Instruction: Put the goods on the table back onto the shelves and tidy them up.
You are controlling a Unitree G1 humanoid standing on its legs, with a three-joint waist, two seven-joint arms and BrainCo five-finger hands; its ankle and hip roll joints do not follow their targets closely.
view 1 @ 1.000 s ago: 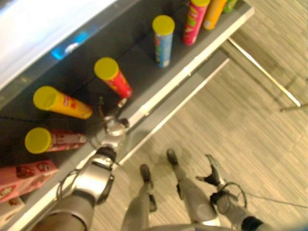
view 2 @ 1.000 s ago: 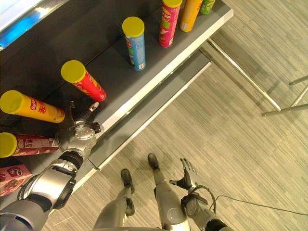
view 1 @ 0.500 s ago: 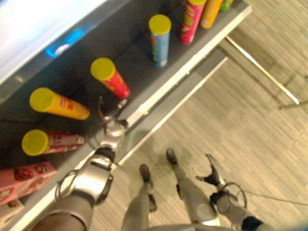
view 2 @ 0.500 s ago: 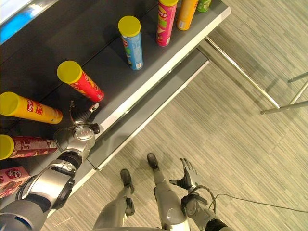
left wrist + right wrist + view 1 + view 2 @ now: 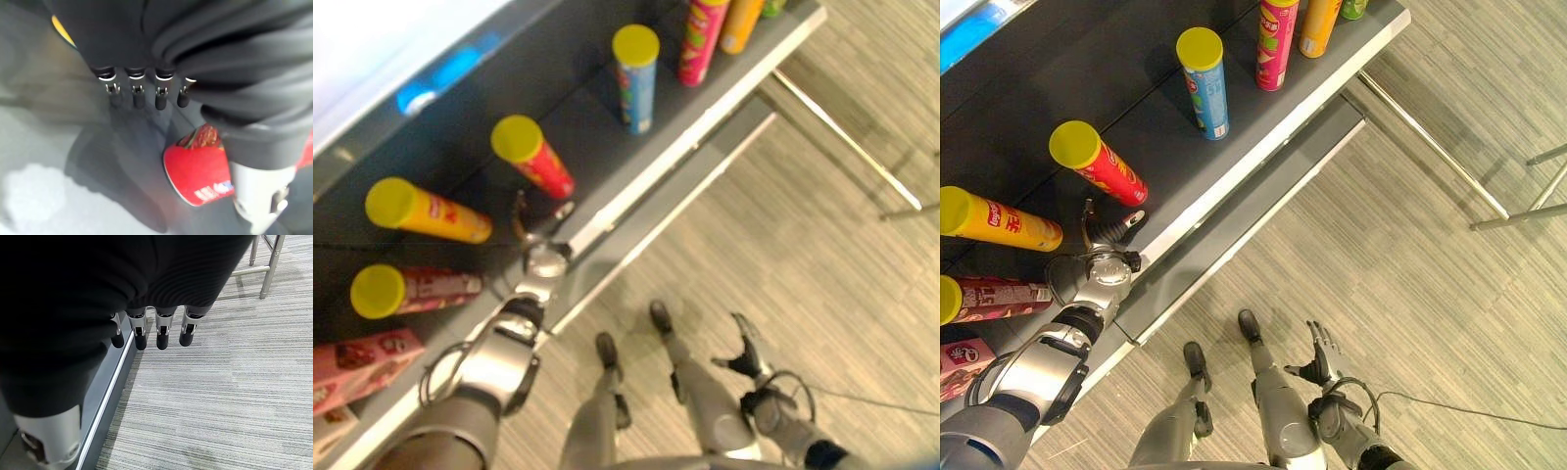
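Left hand (image 5: 1108, 231), fingers straight and empty, beside the yellow-lidded red can (image 5: 1097, 164) on the shelf (image 5: 1234, 147).

Yellow-lidded cardboard tubes, a red one (image 5: 1097, 164), an orange-yellow one (image 5: 997, 218), a maroon one (image 5: 989, 295) and a blue one (image 5: 1205, 69), line a dark grey shelf (image 5: 1234, 147) above grey-beige striped carpet (image 5: 1430, 294).

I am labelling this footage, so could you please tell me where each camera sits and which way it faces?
Left eye, right eye: on the head, looking down at the shelf; both arms show.
Left wrist: along the left hand to the red can; open fingers show.
Right wrist: along the right hand to the floor.
Shared: the red can, in eye and left wrist views.
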